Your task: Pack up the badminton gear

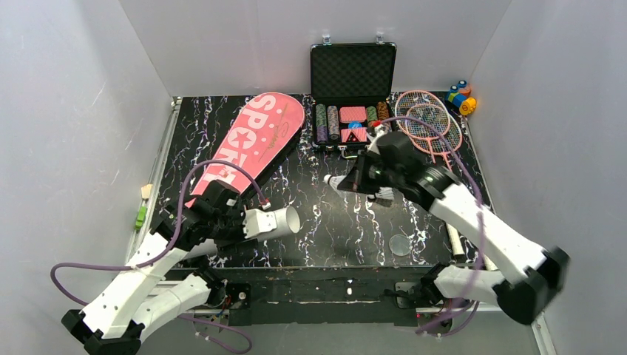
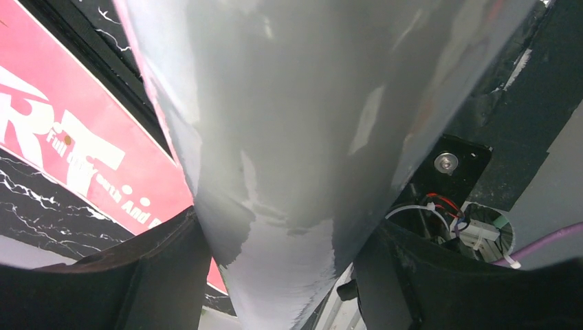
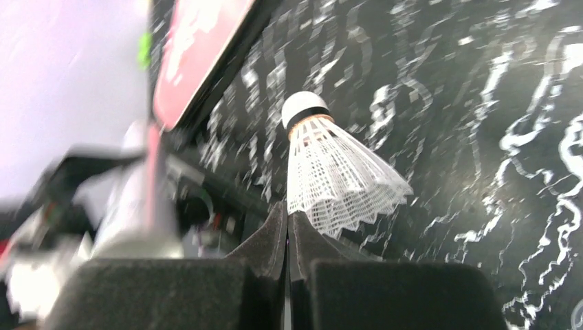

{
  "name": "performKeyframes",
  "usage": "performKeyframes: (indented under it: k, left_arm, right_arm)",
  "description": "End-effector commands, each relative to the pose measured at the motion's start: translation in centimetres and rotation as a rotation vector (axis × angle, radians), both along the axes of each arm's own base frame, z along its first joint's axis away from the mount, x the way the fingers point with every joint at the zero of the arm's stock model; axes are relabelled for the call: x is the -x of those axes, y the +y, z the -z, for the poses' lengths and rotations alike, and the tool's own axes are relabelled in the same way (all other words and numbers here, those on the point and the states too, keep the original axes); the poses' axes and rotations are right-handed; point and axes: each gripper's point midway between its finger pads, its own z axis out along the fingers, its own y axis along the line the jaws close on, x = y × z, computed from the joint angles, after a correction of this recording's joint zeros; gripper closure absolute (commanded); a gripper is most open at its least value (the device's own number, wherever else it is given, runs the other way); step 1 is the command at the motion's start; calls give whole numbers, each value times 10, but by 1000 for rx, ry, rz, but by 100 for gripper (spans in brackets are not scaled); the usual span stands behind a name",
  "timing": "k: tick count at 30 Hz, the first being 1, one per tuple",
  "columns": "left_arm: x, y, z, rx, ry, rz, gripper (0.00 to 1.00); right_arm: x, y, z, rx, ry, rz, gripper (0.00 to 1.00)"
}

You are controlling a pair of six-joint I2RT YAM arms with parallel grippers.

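My left gripper point(image 1: 238, 222) is shut on the long white tube point(image 1: 272, 221), which lies nearly level above the table's near left with its open end toward the middle. In the left wrist view the tube point(image 2: 295, 137) fills the space between both fingers point(image 2: 158, 275). My right gripper point(image 1: 360, 182) hangs over the table's middle, shut on the skirt edge of a white shuttlecock point(image 1: 337, 180) whose cork points left toward the tube. The right wrist view shows that shuttlecock point(image 3: 337, 172) pinched at my closed gripper point(image 3: 289, 218). The pink SPORT bag point(image 1: 255, 137) lies at the back left. Two pink rackets point(image 1: 429, 118) lie at the back right.
An open black case of poker chips point(image 1: 353, 89) stands at the back centre, and colourful toy blocks point(image 1: 462, 96) sit in the back right corner. Another white shuttlecock point(image 1: 381, 197) lies under the right wrist. A round clear disc point(image 1: 400, 245) rests near the front edge.
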Motion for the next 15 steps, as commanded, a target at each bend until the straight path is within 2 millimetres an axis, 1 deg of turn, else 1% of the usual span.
performKeyframes:
  k: [1,2,4,7,11,15]
  left_arm:
    - [-13,-11,-4,45,-66,44,77]
    - [-14,-13,-3,47,-71,53,77]
    - [-17,-15,-3,51,-83,63,77]
    - [-20,-19,-3,54,-91,82,77]
    - [-24,-22,-6,56,-92,85,77]
    - [-22,-23,-3,55,-74,91,76]
  right_arm:
    - [93,-9,-54,-124,-94,-392,99]
    - [107,-11,-62,-147,-104,-432,99]
    - [126,-15,-71,-169,-94,-488,99]
    - [149,-8,-79,-188,-93,-591,99]
    - [160,6,-81,-149,-86,-671,99]
    - [156,17,-87,-142,-105,-689,99]
